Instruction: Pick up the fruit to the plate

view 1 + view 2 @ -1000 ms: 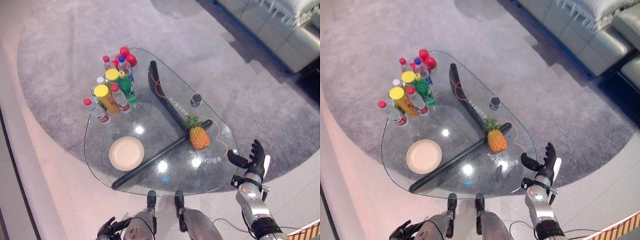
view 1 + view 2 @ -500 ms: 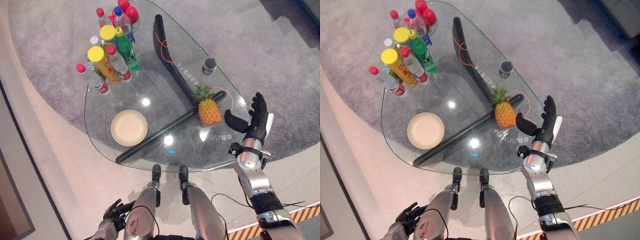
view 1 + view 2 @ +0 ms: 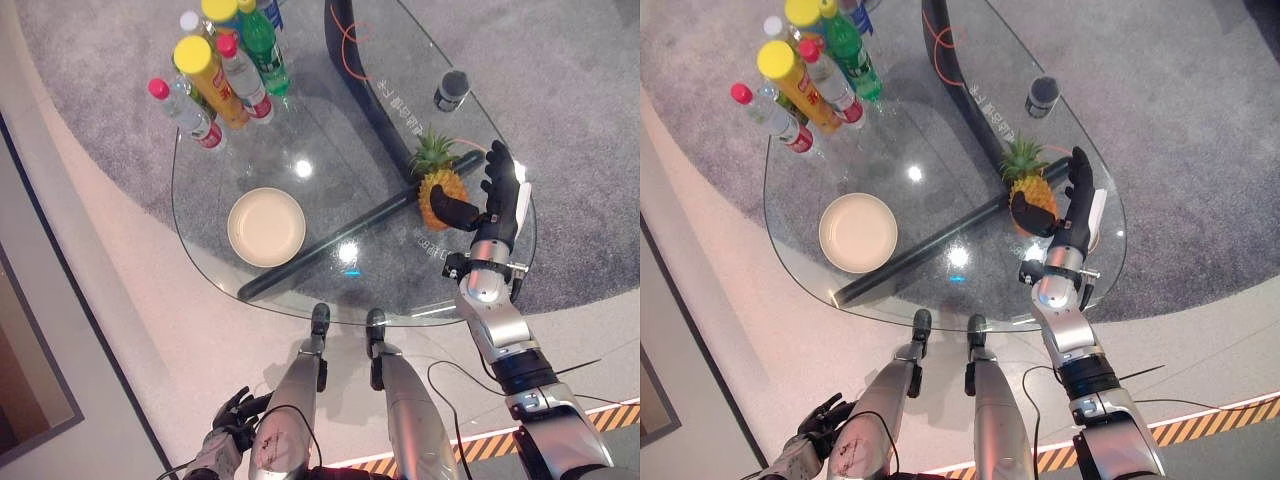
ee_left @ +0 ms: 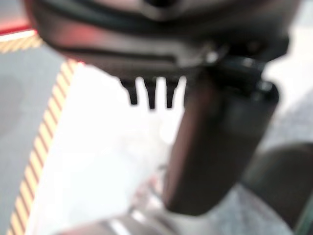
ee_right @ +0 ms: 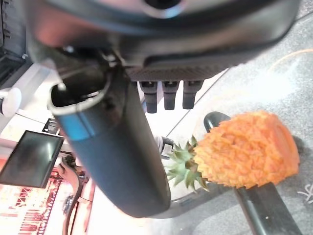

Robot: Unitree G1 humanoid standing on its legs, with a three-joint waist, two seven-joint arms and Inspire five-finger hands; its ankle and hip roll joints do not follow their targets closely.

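- The robot's dark left hand [image 3: 228, 440] hangs low beside the legs, off the table's near edge; its fingers look loosely curled and hold nothing.
- A cluster of plastic bottles [image 3: 222, 70] with yellow, red, white and green caps stands upright at the far left of the clear, rounded glass coffee table [image 3: 250, 150].
- A round cream plate [image 3: 266, 227] sits on the glass near the table's front left edge; nothing is in it.
- A dark, bar-shaped table support [image 3: 340, 240] runs under the glass, slanting from just beside the plate toward the fruit.
- A small orange pineapple with a green leafy crown [image 3: 438, 190] lies on the glass at the right end, well apart from the plate, leaves pointing away from the robot.
- A small dark cylindrical cup [image 3: 452, 88] stands upright farther back along the right edge.
- The robot's dark right hand [image 3: 497, 205] is spread wide just beside the pineapple, fingers straight and thumb stretched toward the fruit; I cannot tell whether the thumb touches it. It grips nothing.
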